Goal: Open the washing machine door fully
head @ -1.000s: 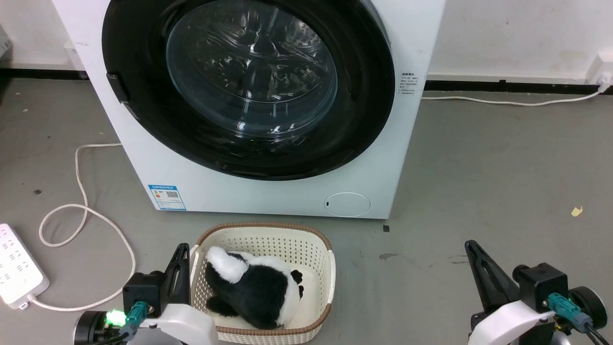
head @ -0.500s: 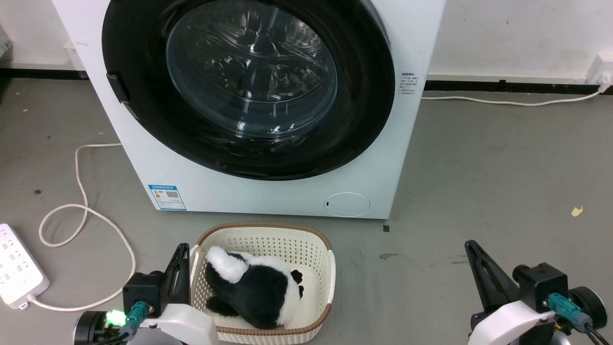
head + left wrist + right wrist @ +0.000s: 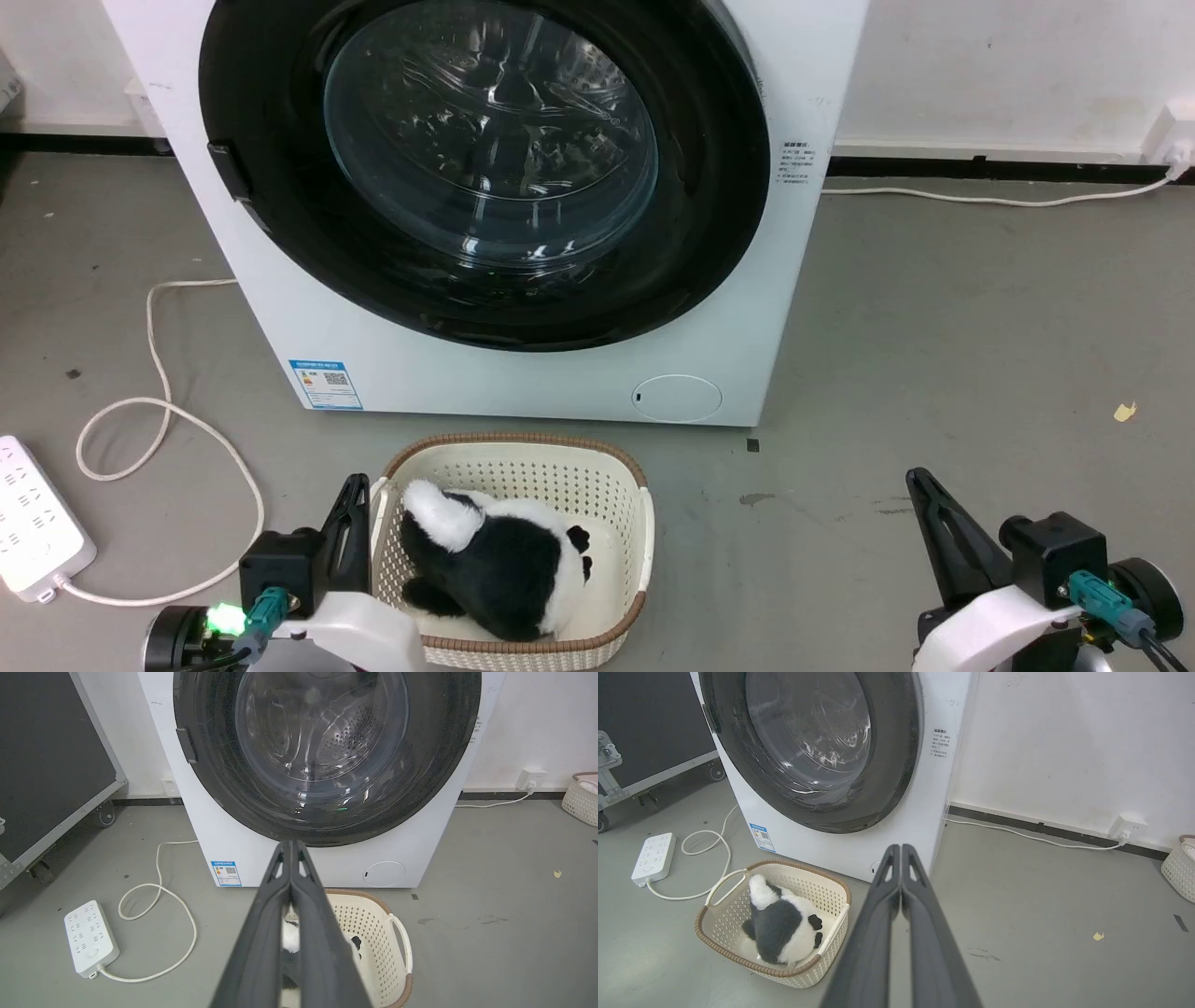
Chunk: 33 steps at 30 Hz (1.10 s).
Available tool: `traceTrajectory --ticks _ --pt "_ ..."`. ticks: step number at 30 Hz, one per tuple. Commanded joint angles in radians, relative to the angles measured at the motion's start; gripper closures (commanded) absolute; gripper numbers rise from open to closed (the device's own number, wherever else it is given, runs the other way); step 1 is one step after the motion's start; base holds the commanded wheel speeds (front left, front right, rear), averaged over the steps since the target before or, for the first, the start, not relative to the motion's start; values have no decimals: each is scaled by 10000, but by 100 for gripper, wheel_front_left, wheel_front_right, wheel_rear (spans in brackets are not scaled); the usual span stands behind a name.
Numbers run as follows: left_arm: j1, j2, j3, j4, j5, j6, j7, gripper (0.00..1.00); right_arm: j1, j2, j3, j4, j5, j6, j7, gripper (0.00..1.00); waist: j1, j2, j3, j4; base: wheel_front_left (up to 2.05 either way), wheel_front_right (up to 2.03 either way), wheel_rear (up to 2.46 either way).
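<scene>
The washing machine door (image 3: 280,187) is a big glossy black disc with a clear glass bowl at its centre, lying flat against the white machine, with a small black handle tab on its left rim. The same door (image 3: 210,742) faces me in the left wrist view, and the door (image 3: 896,742) stands upper left in the right wrist view. My left gripper (image 3: 355,485) is shut and empty at the lower left, beside the basket, well short of the door. My right gripper (image 3: 917,476) is shut and empty at the lower right. In the wrist views the left gripper (image 3: 290,843) and right gripper (image 3: 901,847) have their fingers pressed together.
A cream basket (image 3: 523,448) holding a black-and-white plush toy (image 3: 495,555) sits on the floor just before the machine. A white power strip (image 3: 33,532) and its looping cable (image 3: 168,420) lie at the left. A black wheeled case (image 3: 46,765) stands left of the machine.
</scene>
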<state>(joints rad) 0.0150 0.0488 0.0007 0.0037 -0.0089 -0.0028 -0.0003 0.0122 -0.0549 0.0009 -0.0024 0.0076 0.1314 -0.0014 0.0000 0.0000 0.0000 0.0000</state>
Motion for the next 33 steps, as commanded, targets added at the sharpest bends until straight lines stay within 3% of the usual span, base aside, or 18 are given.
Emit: traceTrajectory --ticks 1,14,15,33 --pt "-150 14 -7 -37 89 28 3 100 -122 47 -9 24 -76 -7 14 100 0 0 0 0 0 0 0" --pt "-150 14 -7 -37 89 28 3 100 -122 47 -9 24 -76 -7 14 100 0 0 0 0 0 0 0" --pt "0 0 -2 0 0 0 0 0 0 0 0 0 0 0 0 0 0 0 0 0 0 0 0" --pt "-23 0 -150 -9 -48 8 -337 0 8 6 -96 -14 199 1 -335 0 0 0 164 73 0 0 0"
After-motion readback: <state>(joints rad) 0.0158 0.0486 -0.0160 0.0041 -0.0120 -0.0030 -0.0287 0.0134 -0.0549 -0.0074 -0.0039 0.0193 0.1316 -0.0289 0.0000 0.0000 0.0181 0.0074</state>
